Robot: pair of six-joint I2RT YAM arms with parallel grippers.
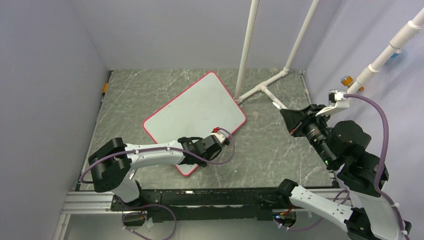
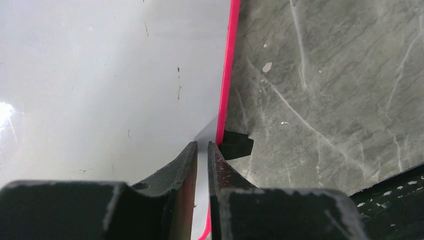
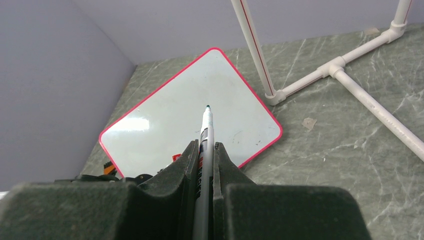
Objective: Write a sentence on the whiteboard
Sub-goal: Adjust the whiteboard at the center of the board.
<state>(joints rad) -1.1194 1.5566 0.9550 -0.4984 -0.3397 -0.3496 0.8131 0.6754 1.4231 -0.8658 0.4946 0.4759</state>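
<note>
The whiteboard (image 1: 195, 112) lies flat and askew on the marbled table, white with a red rim. No green sentence shows on it, only faint dark specks. My left gripper (image 1: 217, 142) is at the board's near right edge. In the left wrist view its jaws (image 2: 202, 145) are shut to a thin slit, tips on the board (image 2: 100, 75) just inside the rim, beside a black foot (image 2: 235, 145). My right gripper (image 1: 290, 122) hangs raised to the right of the board, shut on a grey marker (image 3: 206, 125) whose green tip points at the board (image 3: 165, 120).
A white pipe frame (image 1: 265, 87) stands on the table just behind and right of the board, also in the right wrist view (image 3: 345, 75). A small scrap (image 3: 309, 123) lies on the table. Walls close in left, back and right. A rail (image 1: 200, 197) runs along the near edge.
</note>
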